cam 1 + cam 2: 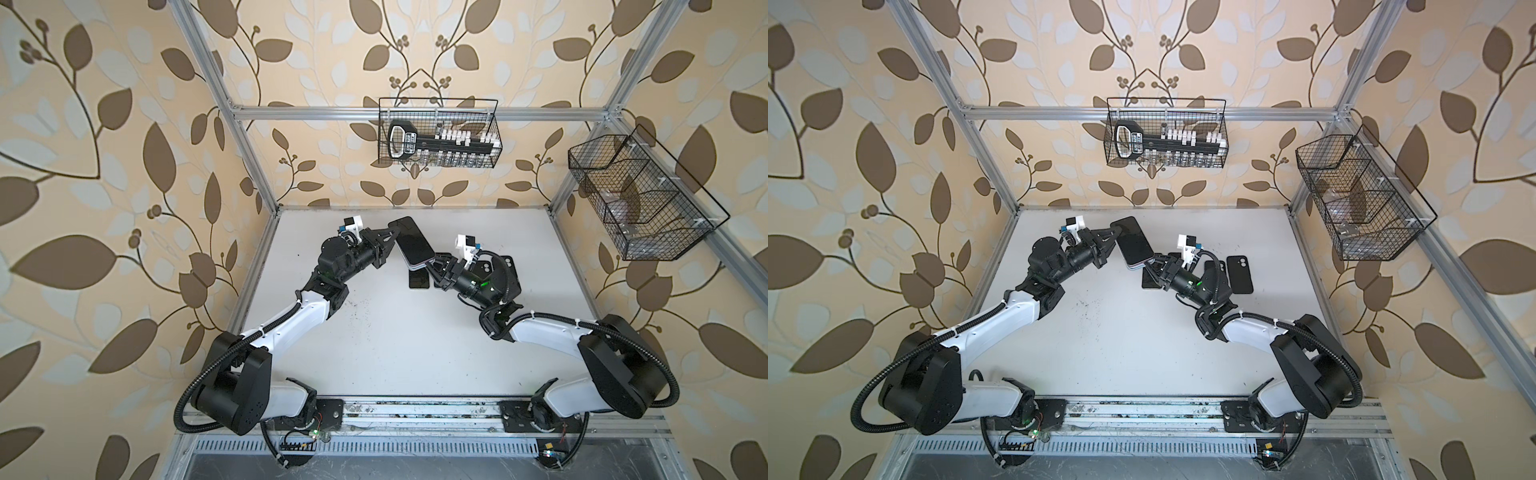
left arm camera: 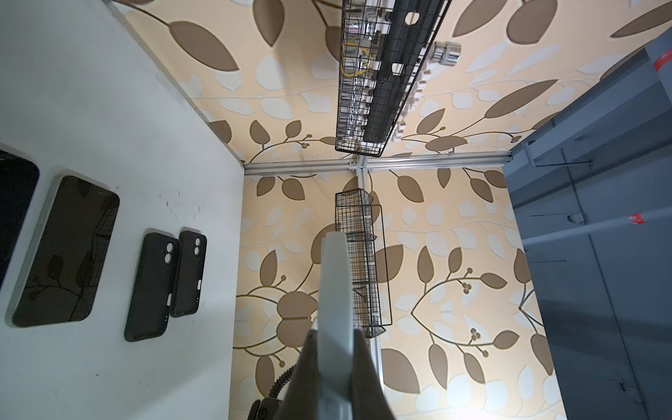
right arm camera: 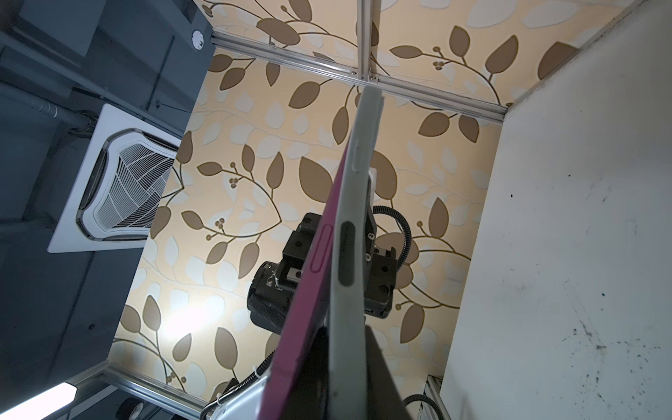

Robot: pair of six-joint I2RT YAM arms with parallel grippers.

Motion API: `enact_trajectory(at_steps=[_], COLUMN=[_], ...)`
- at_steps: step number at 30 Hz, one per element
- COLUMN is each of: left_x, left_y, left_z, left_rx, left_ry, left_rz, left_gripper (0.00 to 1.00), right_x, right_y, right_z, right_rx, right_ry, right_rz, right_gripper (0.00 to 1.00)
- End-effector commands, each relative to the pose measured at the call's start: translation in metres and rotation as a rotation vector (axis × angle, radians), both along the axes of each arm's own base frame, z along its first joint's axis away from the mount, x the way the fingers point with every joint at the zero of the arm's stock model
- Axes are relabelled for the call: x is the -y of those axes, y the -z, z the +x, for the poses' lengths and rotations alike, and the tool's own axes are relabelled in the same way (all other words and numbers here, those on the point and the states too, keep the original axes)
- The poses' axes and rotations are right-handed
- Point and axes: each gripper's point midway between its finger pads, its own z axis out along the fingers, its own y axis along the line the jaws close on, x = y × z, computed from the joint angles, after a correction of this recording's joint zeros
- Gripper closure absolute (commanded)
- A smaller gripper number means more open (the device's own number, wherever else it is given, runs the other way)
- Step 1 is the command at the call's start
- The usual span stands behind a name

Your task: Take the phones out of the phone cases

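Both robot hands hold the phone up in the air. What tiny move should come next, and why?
Probably the right gripper should ease its end of the pink phone a little farther from the pale case, while the left gripper holds the far end. At the right fingers the case already gapes off the phone, so widening that gap looks easiest.

The phone (image 1: 413, 241), dark screen facing up and magenta along its edge, hangs tilted above the table in a pale grey phone case (image 3: 351, 203). Along one long side the magenta edge stands apart from the case wall. The left gripper (image 1: 390, 234) and the right gripper (image 1: 433, 262) clamp opposite ends.
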Motion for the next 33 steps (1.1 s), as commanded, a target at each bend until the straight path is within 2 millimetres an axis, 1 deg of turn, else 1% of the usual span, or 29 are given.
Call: enact_trajectory(at_steps=[1,2,3,4,5,7,9,12,16,20,25,29,33], left_x=[-0.007,-0.008,-0.009,-0.010,-0.011,-0.012,-0.013,-0.013,-0.015,-0.017,-0.019,-0.021,-0.024], left_y=[-0.021,-0.020,-0.018,-0.017,-0.017,-0.016,-0.015,-0.014,-0.016,-0.018,-0.008,0.007,0.003], left_z=[-0.001,-0.001,-0.001,-0.002,-0.002,-0.004,-0.005,-0.008,-0.012,-0.017,-0.026,-0.041,-0.058], left_rx=[0.075,0.072,0.067,0.064,0.062,0.057,0.054,0.049,0.049,0.046,-0.029,-0.159,-0.205], left_ry=[-0.031,-0.035,-0.039,-0.044,-0.050,-0.053,-0.054,-0.051,-0.053,-0.054,-0.052,-0.039,-0.027], left_rz=[-0.018,-0.018,-0.017,-0.019,-0.025,-0.030,-0.029,-0.024,-0.015,0.008,0.070,0.114,0.076], left_gripper=[0.76,0.67,0.58,0.53,0.49,0.45,0.36,0.27,0.24,0.15,0.02,0.01,0.01], right_x=[0.004,0.004,0.005,0.006,0.008,0.010,0.011,0.011,0.009,0.008,0.007,0.003,-0.002], right_y=[-0.041,-0.042,-0.043,-0.042,-0.041,-0.041,-0.041,-0.041,-0.038,-0.036,-0.032,-0.025,-0.017], right_z=[-0.012,-0.012,-0.012,-0.012,-0.012,-0.012,-0.011,-0.010,-0.008,-0.006,-0.001,0.004,0.007], right_rx=[0.104,0.106,0.107,0.103,0.098,0.091,0.088,0.083,0.077,0.073,0.072,0.067,0.069], right_ry=[-0.023,-0.021,-0.016,-0.010,0.001,0.007,0.010,0.014,0.014,0.015,0.028,0.053,0.089], right_rz=[0.082,0.084,0.089,0.094,0.103,0.116,0.127,0.140,0.143,0.157,0.163,0.158,0.139], right_gripper=[0.91,0.95,0.97,0.98,0.98,0.99,0.99,1.00,1.00,1.00,1.00,1.00,1.00])
